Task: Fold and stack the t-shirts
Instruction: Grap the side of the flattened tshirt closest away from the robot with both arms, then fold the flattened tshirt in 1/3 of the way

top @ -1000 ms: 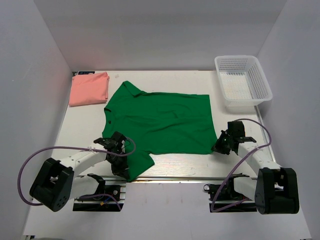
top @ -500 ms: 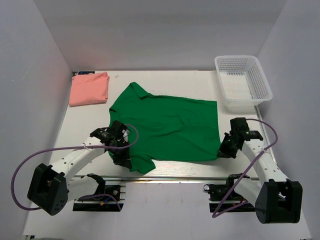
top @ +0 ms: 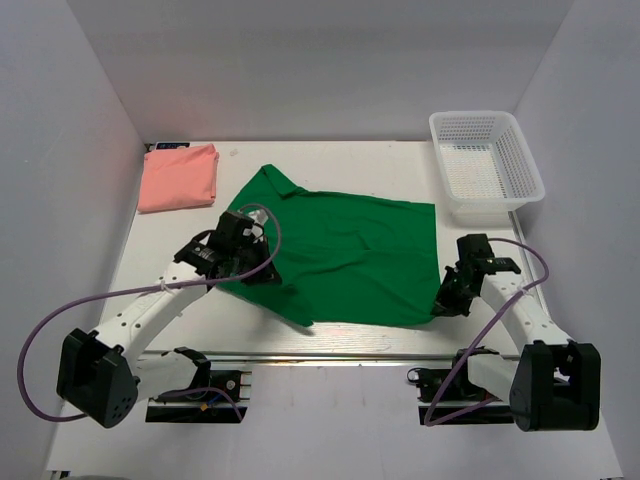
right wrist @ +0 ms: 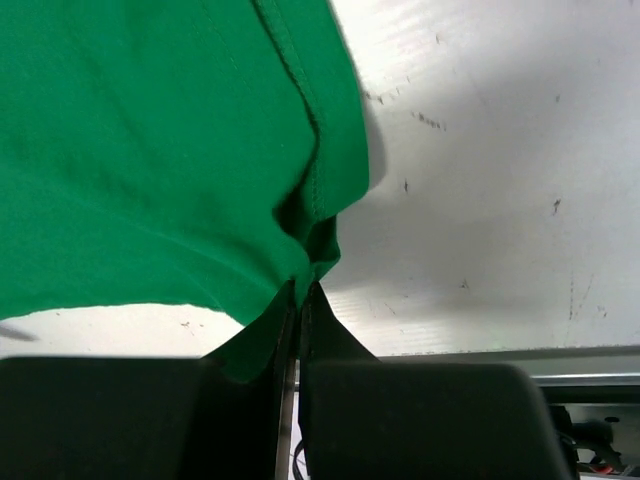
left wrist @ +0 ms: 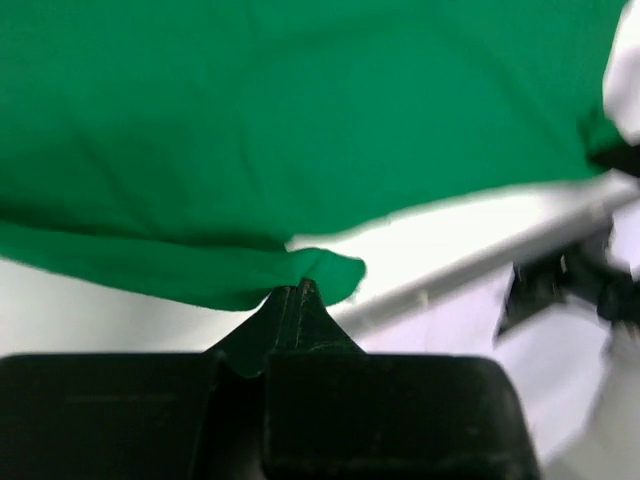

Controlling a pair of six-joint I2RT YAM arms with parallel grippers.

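Note:
The green t-shirt (top: pixel 345 255) lies spread across the middle of the table, collar at the far left. My left gripper (top: pixel 252 268) is shut on its near left sleeve edge (left wrist: pixel 300 270) and holds it lifted over the shirt's left part. My right gripper (top: pixel 443 303) is shut on the shirt's near right hem corner (right wrist: pixel 315 255), low by the table. The salmon pink t-shirt (top: pixel 179 177) lies folded at the far left corner.
A white mesh basket (top: pixel 486 163) stands at the far right corner. The table's near edge with its metal rail (top: pixel 330 355) runs just in front of the shirt. White walls close in both sides.
My left gripper has carried the sleeve edge away from the near edge, up and over the shirt. The shirt's near left part has shifted away from the near edge. The right gripper moved only slightly.

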